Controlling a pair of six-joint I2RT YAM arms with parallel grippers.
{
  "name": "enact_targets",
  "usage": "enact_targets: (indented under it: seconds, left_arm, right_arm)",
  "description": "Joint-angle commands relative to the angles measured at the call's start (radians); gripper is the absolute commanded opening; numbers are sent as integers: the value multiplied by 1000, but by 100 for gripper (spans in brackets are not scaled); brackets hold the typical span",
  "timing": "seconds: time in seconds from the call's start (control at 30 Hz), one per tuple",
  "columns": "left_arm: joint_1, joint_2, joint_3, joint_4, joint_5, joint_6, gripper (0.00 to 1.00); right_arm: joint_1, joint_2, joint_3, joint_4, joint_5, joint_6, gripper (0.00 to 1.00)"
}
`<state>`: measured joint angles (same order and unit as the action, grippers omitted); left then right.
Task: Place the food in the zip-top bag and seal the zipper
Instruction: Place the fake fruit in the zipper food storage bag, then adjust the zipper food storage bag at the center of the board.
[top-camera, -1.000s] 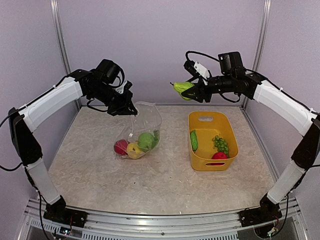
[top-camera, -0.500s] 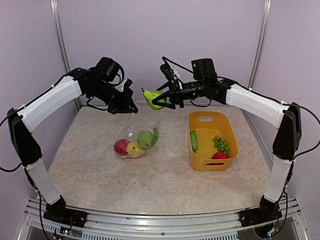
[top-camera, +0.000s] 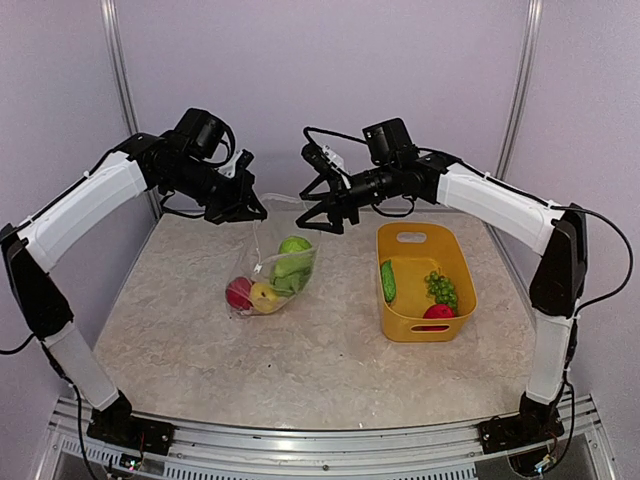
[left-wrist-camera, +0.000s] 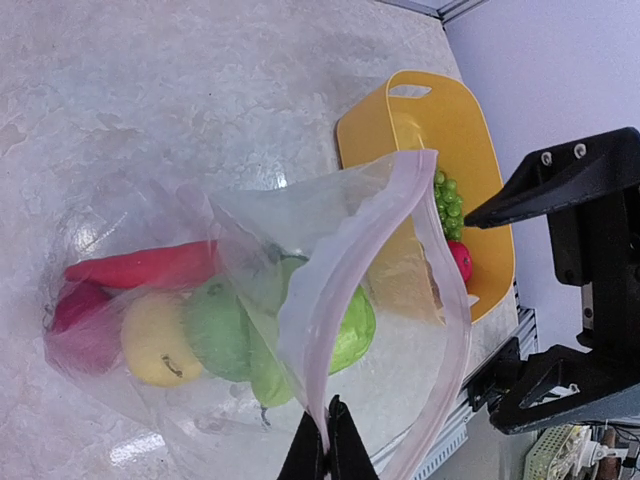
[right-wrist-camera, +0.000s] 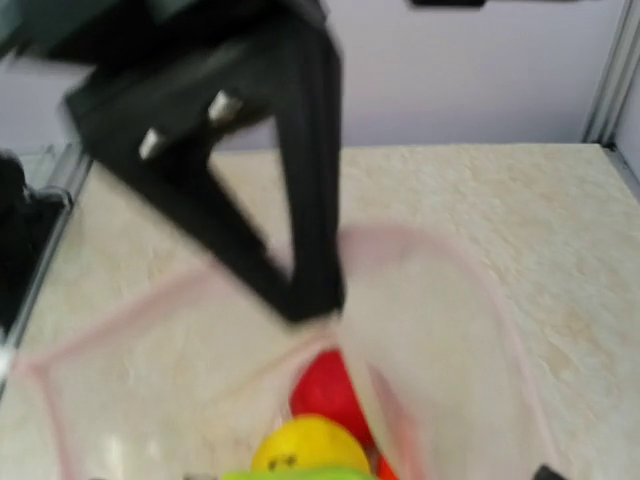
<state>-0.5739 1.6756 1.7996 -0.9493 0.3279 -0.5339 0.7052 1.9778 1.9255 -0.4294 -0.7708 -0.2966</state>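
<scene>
Just beneath the left gripper (top-camera: 257, 213), pinched, hangs the zip-top bag (top-camera: 287, 243).

One bag (top-camera: 290, 225) with one zipper (left-wrist-camera: 340, 270), and one basket (top-camera: 412, 262), sit on the single worktop (top-camera: 330, 370). Two arms reach over it, a left arm (top-camera: 90, 200) and a right arm (top-camera: 490, 200).

There are eight food pieces in all. Five are in the bag: one pepper (left-wrist-camera: 145, 268), one red ball (left-wrist-camera: 80, 310), one yellow ball (left-wrist-camera: 160, 340), one green apple (left-wrist-camera: 215, 330) and one brighter green fruit (left-wrist-camera: 350, 325).

Three are in the basket: one cucumber (top-camera: 387, 281), one grape bunch (top-camera: 440, 288) and one red piece (top-camera: 437, 313).

By colour, that is three red, one yellow and four green.
</scene>
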Motion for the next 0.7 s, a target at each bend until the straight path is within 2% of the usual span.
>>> enact_targets:
  seconds: [0.0, 0.2, 0.4, 0.47, 0.6, 0.63, 0.67]
  left_arm:
    - [24, -44, -29, 27, -6, 1, 0]
    - [25, -24, -18, 27, 15, 10, 0]
    - [26, -14, -17, 21, 25, 12, 0]
    - [26, -16, -18, 18, 24, 13, 0]
    - [26, -13, -5, 0, 23, 27, 0]
    - [26, -10, 6, -13, 23, 32, 0]
    - [26, -5, 16, -22, 20, 38, 0]
  right_arm:
    - [25, -72, 15, -252, 84, -247, 81]
    - [108, -72, -4, -339, 255, -428, 61]
    - [172, -48, 7, -370, 369, -518, 53]
    - [189, -29, 19, -388, 391, -535, 48]
    - [215, 7, 97, -419, 436, -541, 6]
    - [226, 16, 143, -429, 449, -539, 0]
    - [237, 25, 205, -437, 460, -535, 0]
